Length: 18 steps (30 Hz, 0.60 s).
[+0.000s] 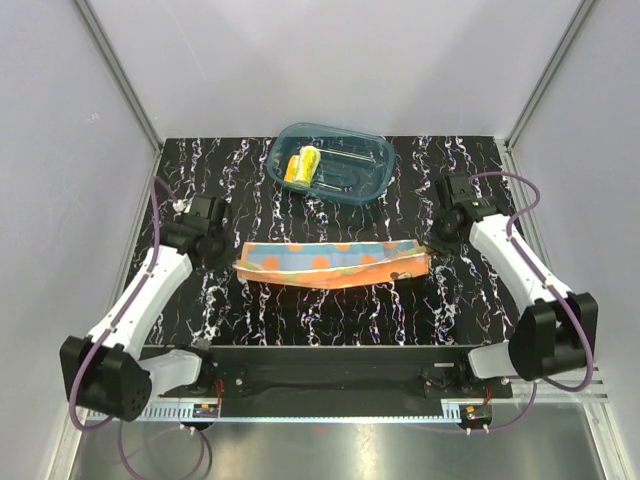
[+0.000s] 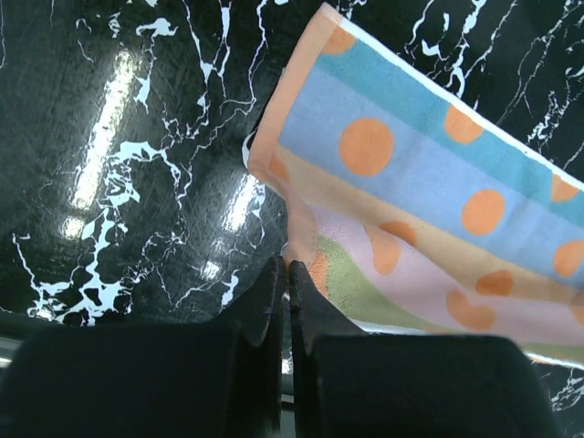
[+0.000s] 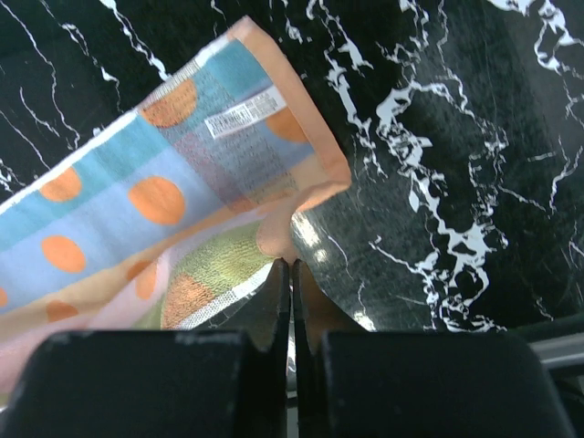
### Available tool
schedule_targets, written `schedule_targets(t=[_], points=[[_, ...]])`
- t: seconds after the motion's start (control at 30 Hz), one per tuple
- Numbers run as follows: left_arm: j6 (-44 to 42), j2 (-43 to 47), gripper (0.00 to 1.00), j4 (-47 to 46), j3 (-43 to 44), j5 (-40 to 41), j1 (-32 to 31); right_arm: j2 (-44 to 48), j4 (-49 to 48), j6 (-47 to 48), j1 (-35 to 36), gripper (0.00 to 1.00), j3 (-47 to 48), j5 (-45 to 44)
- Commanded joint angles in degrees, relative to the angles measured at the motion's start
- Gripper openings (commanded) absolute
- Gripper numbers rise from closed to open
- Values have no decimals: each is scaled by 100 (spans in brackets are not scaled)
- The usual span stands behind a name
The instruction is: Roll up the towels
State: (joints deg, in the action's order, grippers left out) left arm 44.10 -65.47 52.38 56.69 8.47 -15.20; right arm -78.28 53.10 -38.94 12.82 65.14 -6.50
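Closest to the lens in both wrist views are the black fingers, pressed together with no gap showing. The left jaws are clenched on a pinch of the orange towel (image 2: 411,182) at its near edge, close to its left end. The right jaws are likewise clenched on a fold of the same towel's edge (image 3: 137,182) near its right end, where a small printed label (image 3: 242,112) faces up. From above, the orange towel (image 1: 335,262) appears as a long folded strip running left to right across the middle of the black, white-veined surface (image 1: 300,315), with one end at each set of jaws and its near edge bowing slightly towards the arm bases. Pattern noted: orange dots on blue, pale yellow and pink bands, orange border. Whether the strip rests on the surface or hangs just clear of it cannot be determined. The left arm (image 1: 150,290) and right arm (image 1: 510,255) reach inward from their respective sides. Behind the strip, well apart from it, a teal translucent tub (image 1: 385,160) stands at the far edge; the yellow towel (image 1: 302,166) lies rolled inside it, towards its left side.
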Motion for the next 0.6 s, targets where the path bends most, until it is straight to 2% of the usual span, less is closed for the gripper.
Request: schedule_targets(t=[0.0,0.23,0.57], points=[[-217,-325,0,-377,387,111,96,-292,-247,211,-51,0,376,-106],[-323,-1273,0,-606,747,58,140,-934,-406,264,-87,0,648,-35],[-411,-2013,0,-817,976,137,228,-1497,-564,360,-280,0,807,79]])
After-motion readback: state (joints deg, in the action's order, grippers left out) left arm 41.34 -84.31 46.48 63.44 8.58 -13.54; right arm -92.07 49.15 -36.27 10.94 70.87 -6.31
